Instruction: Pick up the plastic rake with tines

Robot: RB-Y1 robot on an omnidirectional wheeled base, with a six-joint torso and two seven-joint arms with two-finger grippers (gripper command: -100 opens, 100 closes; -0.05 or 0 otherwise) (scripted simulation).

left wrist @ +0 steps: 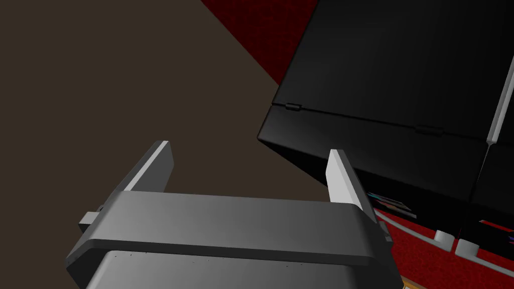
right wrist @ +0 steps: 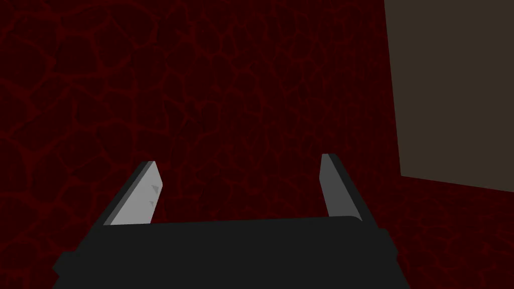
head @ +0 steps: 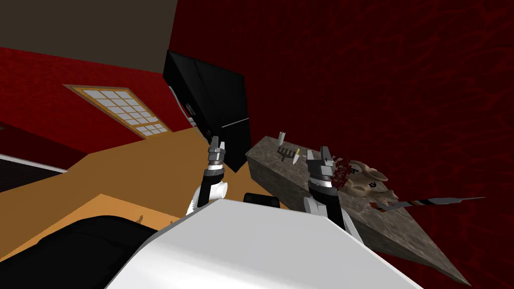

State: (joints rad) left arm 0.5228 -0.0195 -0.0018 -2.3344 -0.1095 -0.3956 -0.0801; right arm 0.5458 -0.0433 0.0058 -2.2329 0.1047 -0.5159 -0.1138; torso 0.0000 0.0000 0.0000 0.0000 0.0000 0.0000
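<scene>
A tall black cabinet (head: 216, 100) stands past the left end of a mottled grey stone counter (head: 401, 233). The left gripper (head: 217, 145) hangs in front of the cabinet with its fingers spread and nothing between them, and the right gripper (head: 321, 153), likewise spread and empty, is raised at the counter's front edge. On the counter lie a long striped stick (head: 426, 202) toward the right end, a beige plush animal (head: 366, 181) near the middle, and the small grey rake (head: 287, 152) by the left end, just left of the right gripper, with a pale pointed thing (head: 296, 157) beside it.
</scene>
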